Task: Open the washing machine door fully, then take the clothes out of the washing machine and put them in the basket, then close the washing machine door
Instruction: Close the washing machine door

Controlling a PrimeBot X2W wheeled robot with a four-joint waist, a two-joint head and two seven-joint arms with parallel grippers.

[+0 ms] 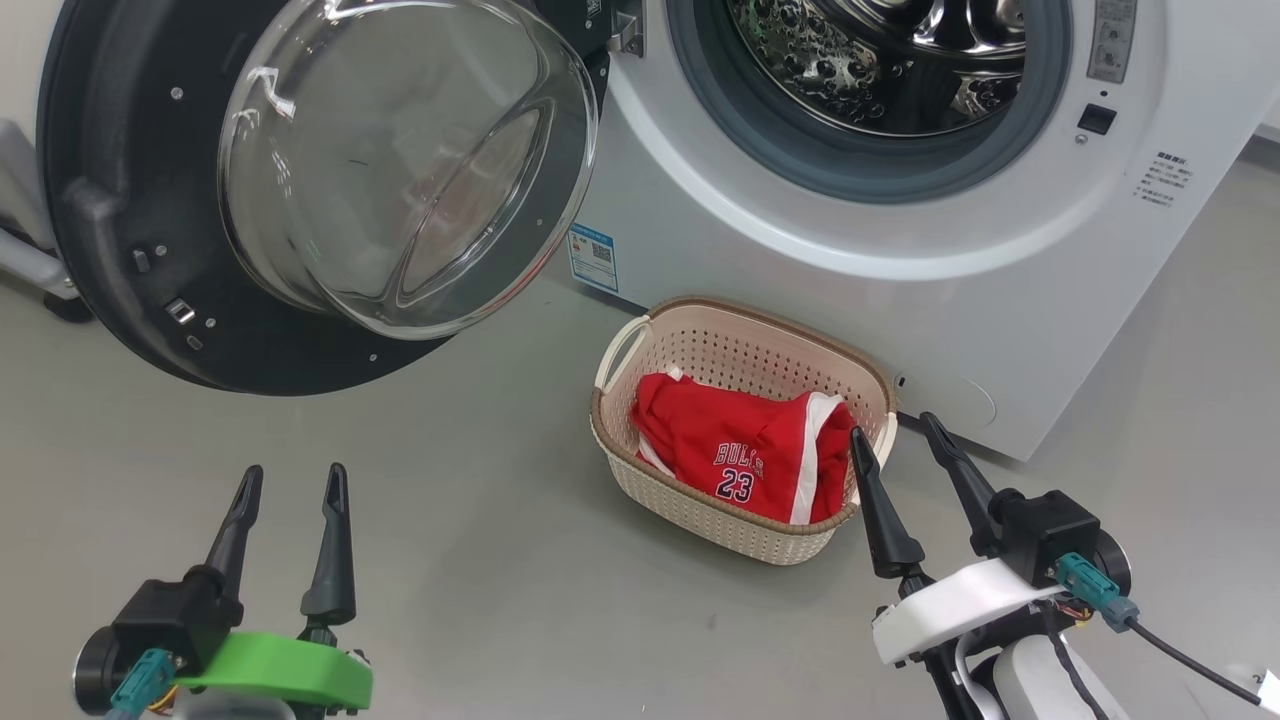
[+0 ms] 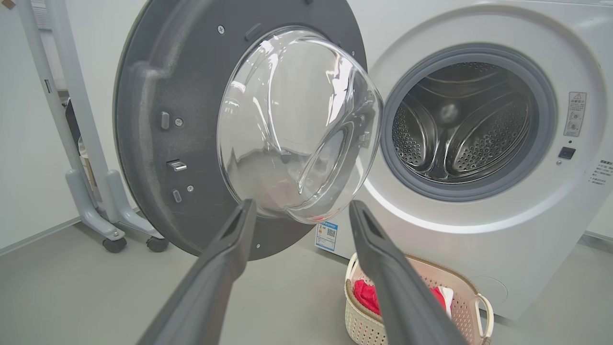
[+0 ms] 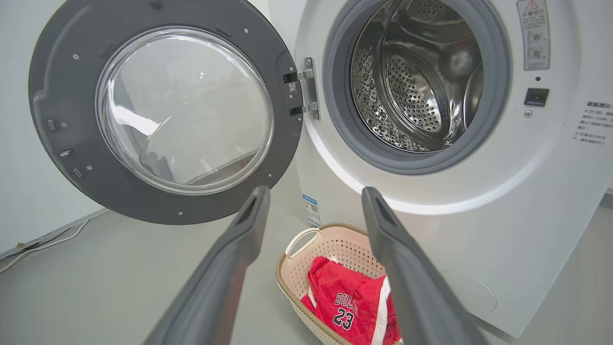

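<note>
Red jersey fabric, the clothes (image 1: 745,455), lies bunched inside the basket (image 1: 722,348), with the white side stripe and printed number uppermost and nothing hanging over the brown rim. The basket stands on the grey floor (image 1: 450,580) below the drum opening and just in front of the washing machine (image 1: 1000,300), a position that suits a short drop from drum to basket. The steel drum (image 1: 880,60) shows no cloth in its visible part, so unloading is judged complete. The washing machine door (image 1: 130,200) stands swung wide to the left on its hinge, with its inner face and glass bowl towards the robot, clear of the basket. The left gripper (image 1: 294,470) hovers level, well above the floor in front of the door, fingers spread and holding nothing. It is judged the better placed to push the door shut. The right gripper (image 1: 891,425) hangs by the basket's right end, fingers likewise parted with no cloth between them. Outstanding step: closing the door.
</note>
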